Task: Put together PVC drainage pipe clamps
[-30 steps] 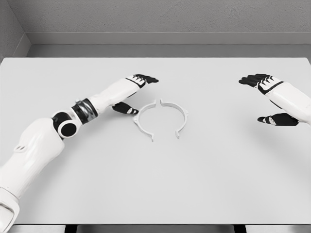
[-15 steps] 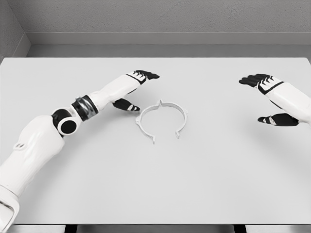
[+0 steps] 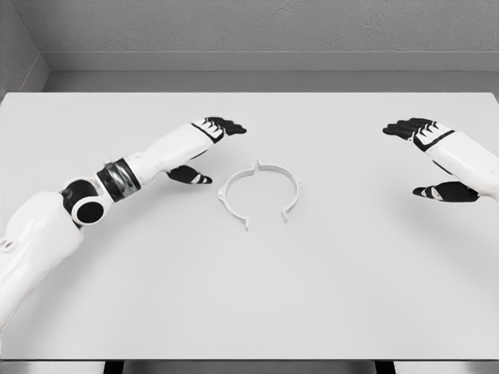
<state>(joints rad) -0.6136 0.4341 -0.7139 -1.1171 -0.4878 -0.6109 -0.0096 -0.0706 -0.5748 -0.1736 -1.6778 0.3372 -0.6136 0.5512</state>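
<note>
Clamp (image 3: 260,195) sits flat on the table (image 3: 249,312), slightly above table centre. Two white half-rings meet at 12 o'clock, where the tabs touch or nearly touch. At 6 o'clock the lower ends stand apart, a clear gap between them, each end with a small tab pointing down and out. So it reads as a ring joined at the top, not joined at the bottom. Can't tell whether the top joint is actually latched or just butted.

Left hand (image 3: 204,148) is at about 10 o'clock from the clamp, near it but not touching. Fingers (image 3: 226,125) are extended and relaxed, pointing toward 2 o'clock, with the thumb (image 3: 191,177) held below them, its tip just beside the left half-ring's outer edge with bare table showing between. Nothing held; the hand is released. Left forearm runs back toward 8 o'clock, its elbow joint at the left of the view and its upper arm leaving at the lower left corner.

Right hand (image 3: 430,160) is at 3 o'clock from the clamp, well apart, close to the table's right edge. Fingers stretched toward 9 o'clock, thumb spread out below them, empty and released. Its arm leaves at the right edge.

Grey wall behind the table's far edge at 12 o'clock.
</note>
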